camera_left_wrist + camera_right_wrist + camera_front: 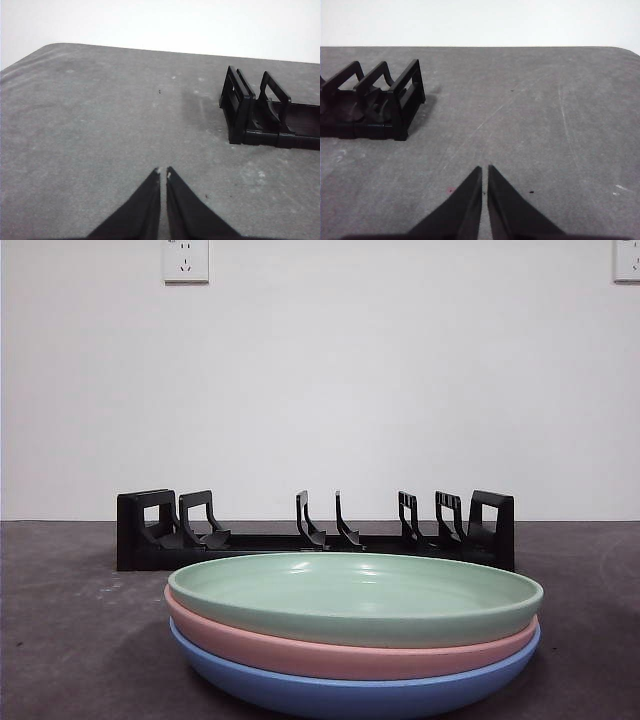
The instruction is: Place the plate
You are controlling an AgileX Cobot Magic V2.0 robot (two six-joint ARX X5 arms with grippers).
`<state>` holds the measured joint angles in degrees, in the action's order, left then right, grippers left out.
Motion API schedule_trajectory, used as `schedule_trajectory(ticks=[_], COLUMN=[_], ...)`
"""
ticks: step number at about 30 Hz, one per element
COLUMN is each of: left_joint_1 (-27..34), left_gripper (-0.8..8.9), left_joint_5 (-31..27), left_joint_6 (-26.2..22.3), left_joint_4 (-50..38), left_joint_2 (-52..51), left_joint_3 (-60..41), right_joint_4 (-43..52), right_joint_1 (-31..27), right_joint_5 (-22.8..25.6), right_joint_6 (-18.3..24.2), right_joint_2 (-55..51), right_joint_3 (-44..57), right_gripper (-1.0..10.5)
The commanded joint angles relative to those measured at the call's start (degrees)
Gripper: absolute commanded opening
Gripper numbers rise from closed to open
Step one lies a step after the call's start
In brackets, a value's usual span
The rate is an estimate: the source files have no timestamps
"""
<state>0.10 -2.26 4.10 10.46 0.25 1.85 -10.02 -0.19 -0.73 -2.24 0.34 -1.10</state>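
Note:
Three plates are stacked at the front of the table: a green plate (355, 592) on top, a pink plate (350, 652) under it and a blue plate (350, 692) at the bottom. Behind the stack stands a black slotted plate rack (315, 535), with nothing in its slots. One end of the rack (260, 117) shows in the left wrist view, the other end of the rack (375, 105) in the right wrist view. My left gripper (163, 173) is shut over bare table, holding nothing. My right gripper (485, 169) is likewise shut and holds nothing. Neither arm shows in the front view.
The grey table (70, 640) ends at a white wall with two sockets (186, 260) high up. The table's far edge curves round at the corner (50, 47) in the left wrist view.

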Motion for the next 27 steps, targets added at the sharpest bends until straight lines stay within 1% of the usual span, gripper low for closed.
schedule_trajectory(ticks=[1,27], left_joint_1=[0.0,0.0], left_gripper=[0.19,0.19], left_joint_5=[-0.3,-0.3], left_joint_6=[0.3,0.3], left_joint_4=[0.2,0.2], left_joint_2=[-0.1,-0.1], left_joint_3=[-1.1,-1.1], right_joint_4=[0.0,1.1], right_joint_1=[-0.2,-0.2], right_joint_5=[-0.4,-0.3], right_joint_6=[0.8,0.8], right_joint_2=[-0.1,-0.1], right_joint_3=[0.5,0.4], right_gripper=[0.2,0.2])
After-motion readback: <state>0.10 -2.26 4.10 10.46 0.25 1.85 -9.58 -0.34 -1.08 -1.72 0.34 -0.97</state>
